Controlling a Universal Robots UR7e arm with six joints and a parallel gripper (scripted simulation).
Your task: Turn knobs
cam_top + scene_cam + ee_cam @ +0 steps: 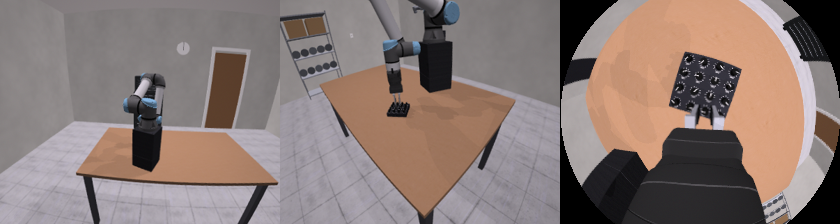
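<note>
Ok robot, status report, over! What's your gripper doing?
Gripper fingers apart, tips down at knob box edge row; grip on a knob unclear. Box standing on table. Nothing else near it.
</note>
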